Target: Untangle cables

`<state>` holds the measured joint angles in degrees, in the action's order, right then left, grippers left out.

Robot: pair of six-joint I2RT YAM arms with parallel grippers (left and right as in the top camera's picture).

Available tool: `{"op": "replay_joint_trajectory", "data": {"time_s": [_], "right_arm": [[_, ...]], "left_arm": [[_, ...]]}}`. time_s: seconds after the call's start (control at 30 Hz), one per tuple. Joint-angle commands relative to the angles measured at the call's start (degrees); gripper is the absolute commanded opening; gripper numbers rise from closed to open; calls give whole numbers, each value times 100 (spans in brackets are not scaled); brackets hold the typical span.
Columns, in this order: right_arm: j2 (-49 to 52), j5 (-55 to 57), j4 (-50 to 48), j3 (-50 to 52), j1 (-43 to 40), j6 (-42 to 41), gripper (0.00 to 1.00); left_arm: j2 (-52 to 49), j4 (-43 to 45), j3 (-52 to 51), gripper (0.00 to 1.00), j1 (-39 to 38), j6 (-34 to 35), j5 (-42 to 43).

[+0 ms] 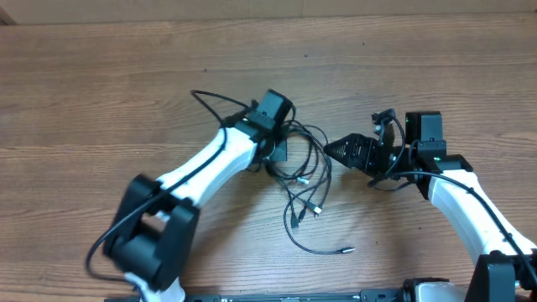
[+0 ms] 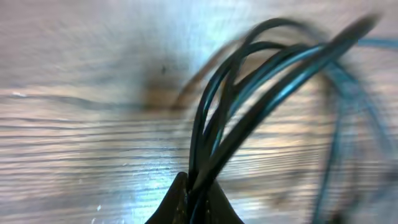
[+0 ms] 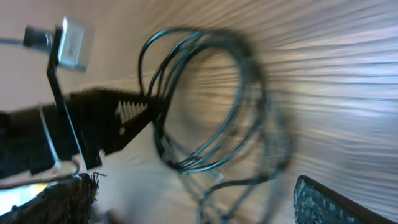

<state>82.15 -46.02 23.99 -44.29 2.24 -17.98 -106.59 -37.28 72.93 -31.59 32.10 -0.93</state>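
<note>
We see the cables (image 1: 306,172) bunched in the middle of the table (image 1: 101,75), loose plug ends trailing toward its near edge. The left gripper (image 2: 193,194) is closed on several strands; the right gripper (image 3: 149,106) is open near the loop's other side

glossy black cables (image 2: 202,155) lie on a grained, faintly shiny wooden table (image 1: 101,84).

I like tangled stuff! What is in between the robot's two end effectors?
Loops of black cables fill the stretch between the left end effector and the right end effector. The overhead view shows this best.
</note>
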Motion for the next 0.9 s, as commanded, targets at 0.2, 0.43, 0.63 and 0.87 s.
{"op": "replay_joint_trajectory", "data": {"time_s": [0.2, 0.43, 0.63, 0.87], "right_arm": [[26, -2669, -1462, -79, -7, -748, 100], [26, -2669, -2293, -79, 7, -2415, 100], [26, -2487, -2310, -79, 7, -3665, 100], [26, -2033, -2326, -79, 168, -4767, 94]], "left_arm": [[1696, 22, 232, 4, 282, 848, -256], [2031, 26, 232, 4, 280, 1698, -398], [2031, 22, 229, 4, 269, 3163, -396], [2024, 20, 229, 4, 269, 4033, -85]]}}
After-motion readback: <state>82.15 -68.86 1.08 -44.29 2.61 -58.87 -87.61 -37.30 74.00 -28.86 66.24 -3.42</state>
